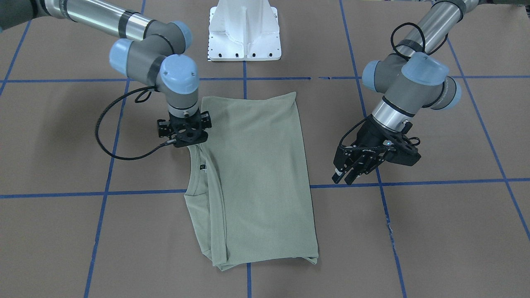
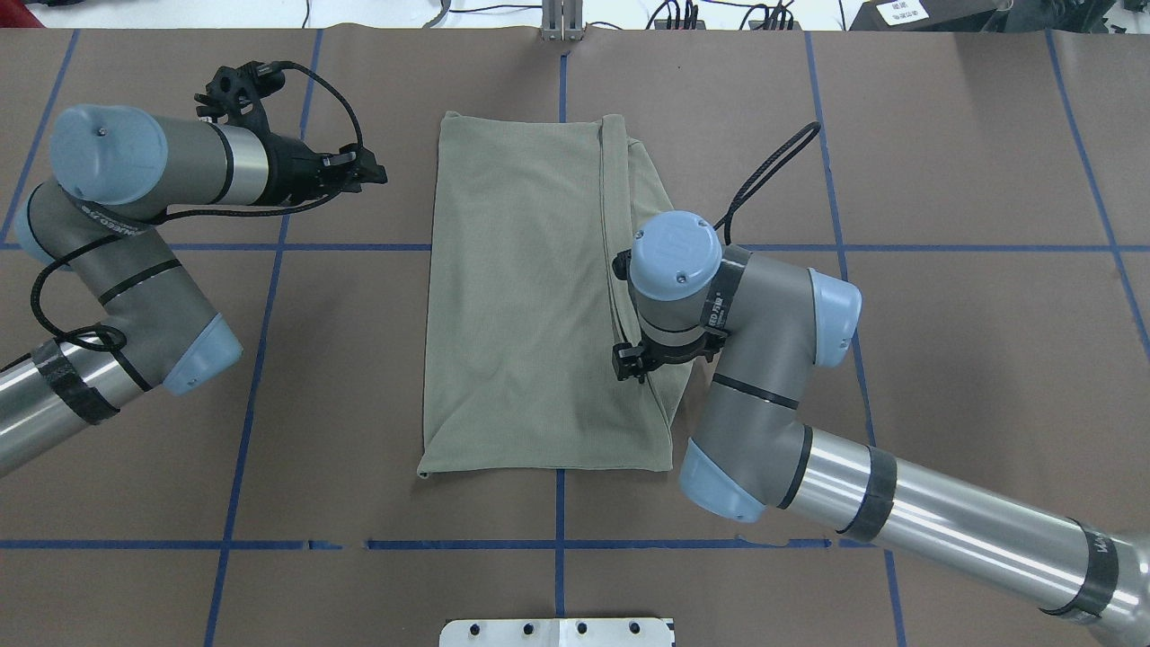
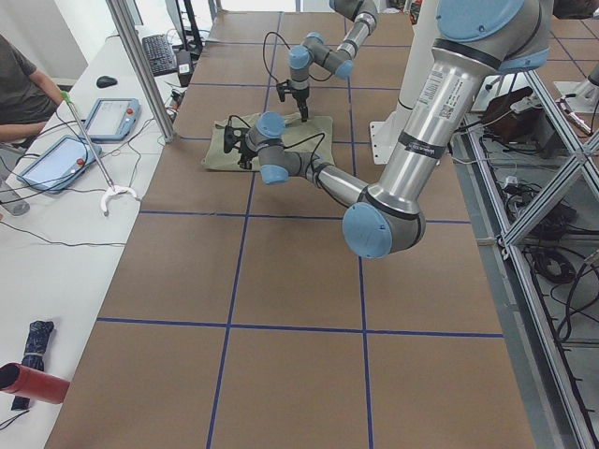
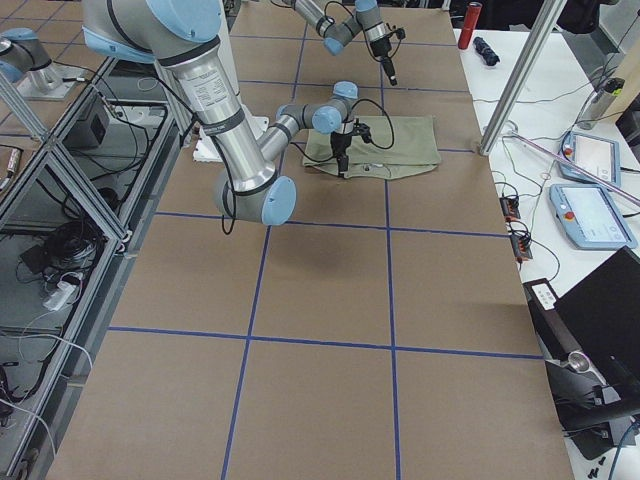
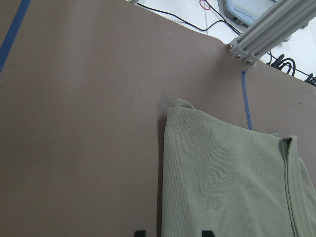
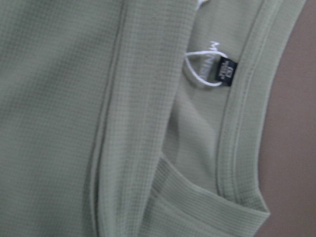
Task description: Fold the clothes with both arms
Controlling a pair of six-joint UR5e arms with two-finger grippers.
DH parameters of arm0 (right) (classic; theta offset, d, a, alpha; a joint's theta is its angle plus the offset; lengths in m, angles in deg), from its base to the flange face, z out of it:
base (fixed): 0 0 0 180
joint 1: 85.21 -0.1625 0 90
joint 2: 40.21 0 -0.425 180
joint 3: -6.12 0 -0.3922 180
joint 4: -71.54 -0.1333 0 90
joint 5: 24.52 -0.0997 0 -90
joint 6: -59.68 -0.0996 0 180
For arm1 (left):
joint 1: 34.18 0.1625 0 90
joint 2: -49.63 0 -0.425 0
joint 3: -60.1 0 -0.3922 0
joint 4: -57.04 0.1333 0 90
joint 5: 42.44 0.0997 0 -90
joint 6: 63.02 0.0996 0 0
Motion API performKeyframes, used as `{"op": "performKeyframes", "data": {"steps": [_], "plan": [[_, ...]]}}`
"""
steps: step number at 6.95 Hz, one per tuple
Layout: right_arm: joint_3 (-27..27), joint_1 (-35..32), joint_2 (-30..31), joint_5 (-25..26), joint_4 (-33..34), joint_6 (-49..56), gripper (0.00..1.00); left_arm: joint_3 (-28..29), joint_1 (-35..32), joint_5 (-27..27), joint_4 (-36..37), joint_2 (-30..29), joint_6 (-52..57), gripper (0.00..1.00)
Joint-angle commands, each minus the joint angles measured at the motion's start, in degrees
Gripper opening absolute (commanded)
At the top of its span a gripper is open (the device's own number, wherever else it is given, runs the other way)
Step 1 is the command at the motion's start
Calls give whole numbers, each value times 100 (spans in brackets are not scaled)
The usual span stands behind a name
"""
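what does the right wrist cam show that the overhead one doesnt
Only the right wrist view: the black label and white tag inside the collar, close up.

Only the overhead view: the whole folded outline of the green shirt, the left arm, the right arm, the left end effector off the cloth, and the blue tape lines.

Both: the shirt's knit and the brown table.
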Motion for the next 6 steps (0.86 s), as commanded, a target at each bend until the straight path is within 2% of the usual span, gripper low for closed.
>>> {"op": "performKeyframes", "data": {"steps": [1, 3, 6], "plan": [[851, -262, 952, -19, 30, 697, 100, -186, -17, -3, 132, 15, -7, 48], [523, -314, 316, -28, 258, 505, 100, -354, -9, -3, 397, 6, -7, 48], [-1415, -674, -1449, -19, 180, 345, 100, -328, 9, -12, 397, 6, 2, 48]]}}
